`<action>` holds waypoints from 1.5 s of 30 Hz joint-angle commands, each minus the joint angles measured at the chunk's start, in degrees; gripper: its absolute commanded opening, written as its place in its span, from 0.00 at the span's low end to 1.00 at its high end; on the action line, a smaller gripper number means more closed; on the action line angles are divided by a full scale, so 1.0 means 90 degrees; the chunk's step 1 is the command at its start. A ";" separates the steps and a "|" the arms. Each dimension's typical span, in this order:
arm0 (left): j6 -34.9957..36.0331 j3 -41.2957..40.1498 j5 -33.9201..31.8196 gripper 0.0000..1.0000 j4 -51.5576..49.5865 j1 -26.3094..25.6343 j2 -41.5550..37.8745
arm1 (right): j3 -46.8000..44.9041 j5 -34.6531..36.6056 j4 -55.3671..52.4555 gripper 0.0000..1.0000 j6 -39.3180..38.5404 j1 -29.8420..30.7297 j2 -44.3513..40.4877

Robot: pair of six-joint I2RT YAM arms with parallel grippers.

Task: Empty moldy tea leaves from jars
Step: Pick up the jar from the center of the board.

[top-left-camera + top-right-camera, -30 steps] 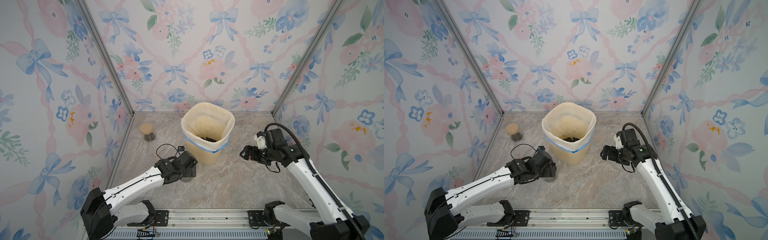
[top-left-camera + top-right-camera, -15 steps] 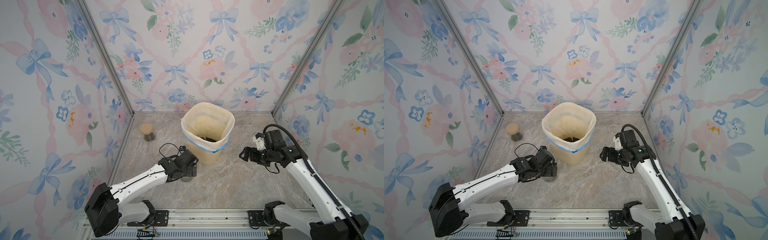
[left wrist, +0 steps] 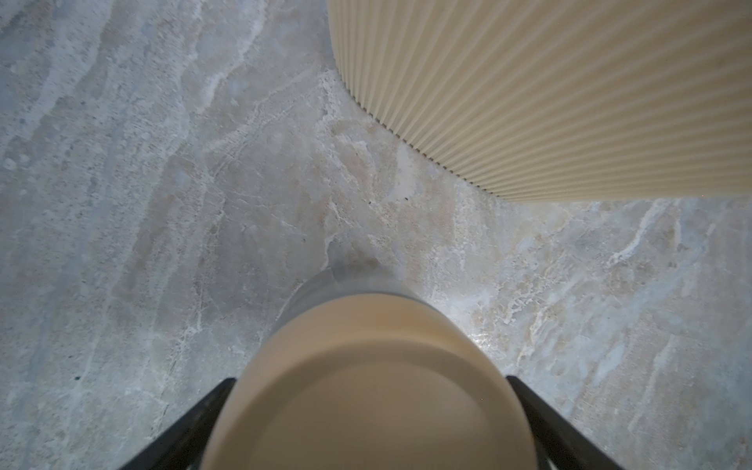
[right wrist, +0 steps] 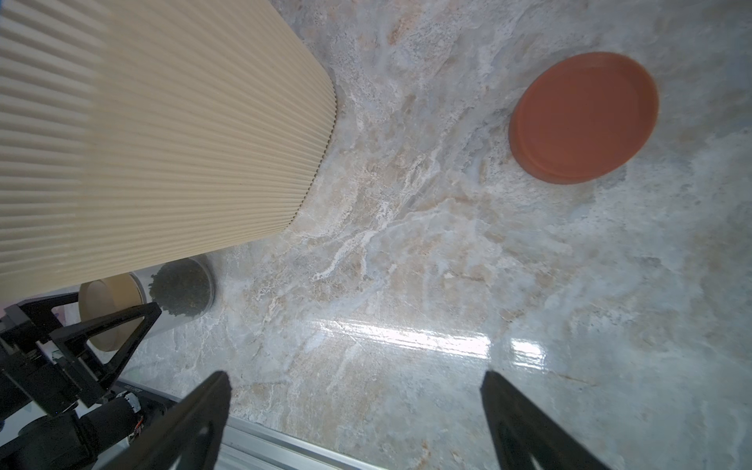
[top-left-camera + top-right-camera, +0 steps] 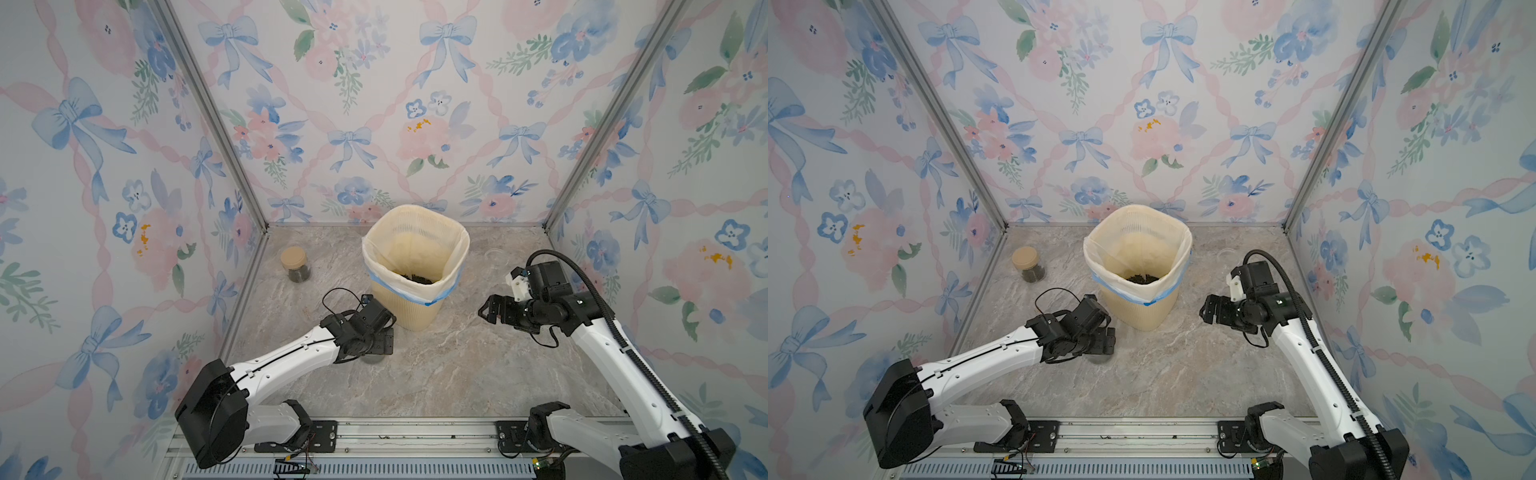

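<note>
Two tan-lidded jars, tea leaves [image 4: 181,291] inside both. My left gripper [image 3: 368,380] straddles the near jar [image 4: 110,301], jaws wide, contact unclear. My right gripper [image 4: 354,378] gapes empty; one red lid [image 4: 584,118] lies loose nearby. Beyond: one bin [image 5: 415,309], then the far jar [image 5: 295,266].

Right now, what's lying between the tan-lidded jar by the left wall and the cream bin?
Nothing. Both top views show only bare marble table between that jar and the bin.

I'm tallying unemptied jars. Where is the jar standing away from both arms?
In a top view the jar stands at the back left of the table, close to the left wall, left of the bin.
</note>
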 commanded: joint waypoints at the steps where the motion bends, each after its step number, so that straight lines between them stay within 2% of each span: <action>1: 0.0117 -0.0129 0.0019 0.98 0.0037 0.0023 0.0085 | -0.0121 -0.0090 0.0050 0.97 -0.0044 -0.0057 -0.0086; 14: 0.0137 -0.0187 0.0113 0.90 0.0095 0.0023 0.0189 | -0.0205 -0.0123 0.0071 0.97 -0.0073 -0.0123 -0.0115; 19: 0.0161 -0.0169 0.0138 0.73 0.0091 0.0021 0.0146 | -0.0205 -0.0132 0.0090 0.97 -0.0094 -0.0142 -0.0103; 26: 0.0381 -0.0139 0.0327 0.55 0.0073 -0.0012 -0.0097 | -0.0180 -0.0213 0.0196 0.97 -0.0192 -0.0096 -0.0322; 28: 0.0447 -0.0139 0.0446 0.53 0.0066 -0.0016 -0.0231 | -0.0096 -0.0306 0.0184 0.97 -0.0327 -0.0048 -0.0396; 31: 0.0459 -0.0155 0.0695 0.53 0.0056 -0.0016 -0.0557 | 0.0089 -0.0264 0.0012 0.97 -0.0523 0.0159 -0.0483; 37: 0.0581 -0.0031 0.1405 0.52 0.0059 -0.0016 -0.1142 | 0.0125 -0.0201 -0.0053 0.97 -0.0867 0.1038 -0.1003; 45: 0.0806 0.0408 0.2364 0.52 0.0068 -0.0015 -0.1193 | 0.0030 0.0140 -0.0158 0.98 -0.1232 0.2243 -0.1943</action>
